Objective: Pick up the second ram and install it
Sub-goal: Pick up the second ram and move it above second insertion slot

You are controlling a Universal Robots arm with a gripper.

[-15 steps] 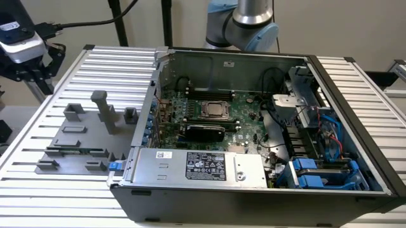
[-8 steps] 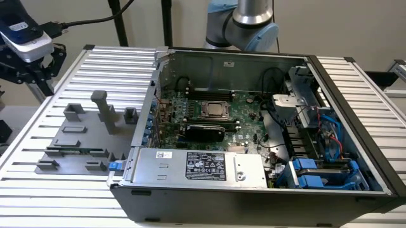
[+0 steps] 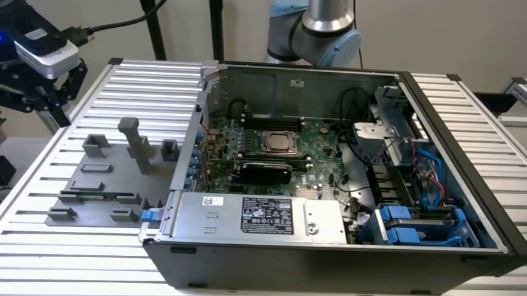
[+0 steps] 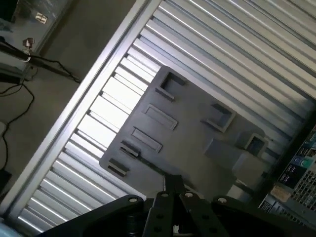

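Gripper: the gripper (image 3: 53, 102) hangs in the air over the tray, on the exterior view's left, with a pale camera box (image 3: 45, 48) fixed above it.
Grip: it is closed and holds nothing.
Ram stick: the ram stick (image 3: 97, 196) is a thin green strip lying flat and lengthwise in a slot of the tray (image 3: 115, 185), toward the tray's near edge, with small holder blocks just in front of it.
Ram stick and gripper: well apart and not touching. The stick sits lower, with open air between the two.
Tray: grey, flat on the ribbed metal table, just beside the computer case (image 3: 329, 271) on the exterior view's left. A tall post (image 3: 132, 139) stands upright in its far half among low box-shaped blocks. In the wrist view the tray lies below the gripper's black frame.
Computer case: black, with its side open. Inside are a green circuit board (image 3: 317, 148) with a square processor socket (image 3: 280, 143) near its middle, a silver power supply (image 3: 255, 216) along the near wall and blue drive brackets (image 3: 420, 225) at the exterior view's right.
Arm: the arm (image 3: 329, 28) rises behind the case's far wall.
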